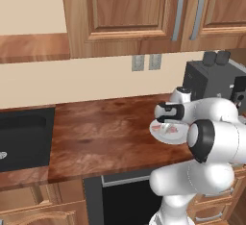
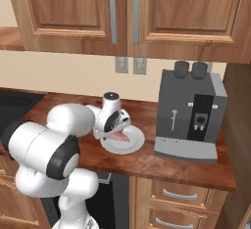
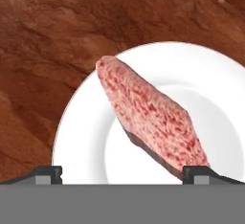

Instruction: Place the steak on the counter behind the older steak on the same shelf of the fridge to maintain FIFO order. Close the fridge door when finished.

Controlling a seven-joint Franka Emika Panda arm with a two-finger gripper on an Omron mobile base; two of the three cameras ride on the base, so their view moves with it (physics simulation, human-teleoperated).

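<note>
The steak (image 3: 153, 117), a pale pink slab with red streaks, lies on a white plate (image 3: 86, 137) on the dark reddish-brown counter (image 3: 48, 50). My gripper (image 3: 127, 174) hangs open just above the plate, the right fingertip over the steak's near end, the left one well off to the left of it, and touches nothing. From the right base view the gripper (image 2: 115, 131) points down over the steak (image 2: 120, 137) and plate (image 2: 128, 146). In the left base view the arm hides part of the plate (image 1: 166, 133) and the gripper (image 1: 167, 122). The fridge and the older steak are out of view.
A grey coffee machine (image 2: 188, 115) stands on the counter (image 2: 147, 163) just right of the plate. A black sink (image 1: 24, 137) is set in at the far left. Wooden wall cabinets (image 1: 129, 12) hang above, and drawers (image 2: 176, 198) sit below the counter edge.
</note>
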